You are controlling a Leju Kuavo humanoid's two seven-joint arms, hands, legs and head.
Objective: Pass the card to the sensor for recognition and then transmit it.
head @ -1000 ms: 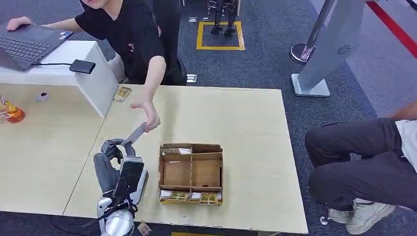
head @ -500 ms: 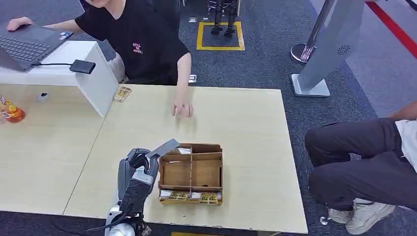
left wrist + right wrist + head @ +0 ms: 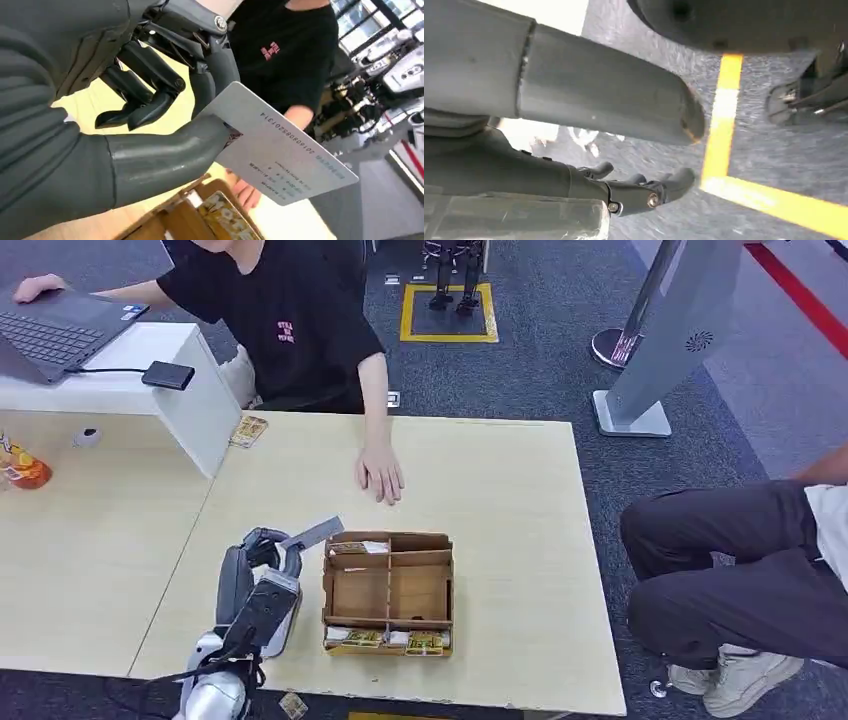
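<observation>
My left hand (image 3: 256, 578) is raised over the table just left of the cardboard box (image 3: 388, 592). It pinches a grey-white card (image 3: 313, 534) between thumb and fingers, and the card sticks out toward the box's far left corner. In the left wrist view the card (image 3: 280, 155) shows printed numbers, gripped at one corner by my left hand (image 3: 150, 135). A small black box (image 3: 167, 375) sits on the white counter at the far left. My right hand (image 3: 589, 107) hangs over the carpet with nothing in it, thumb and fingers apart.
A person in a black shirt sits behind the table, one hand (image 3: 380, 475) flat on the tabletop beyond the box. A laptop (image 3: 55, 328) lies on the counter. Another card (image 3: 248, 430) lies at the table's far edge. A seated person's legs (image 3: 740, 570) are at the right.
The person's hand left the card and settled flat on the table. My left hand carried the card right toward the box, then eased slightly back left.
</observation>
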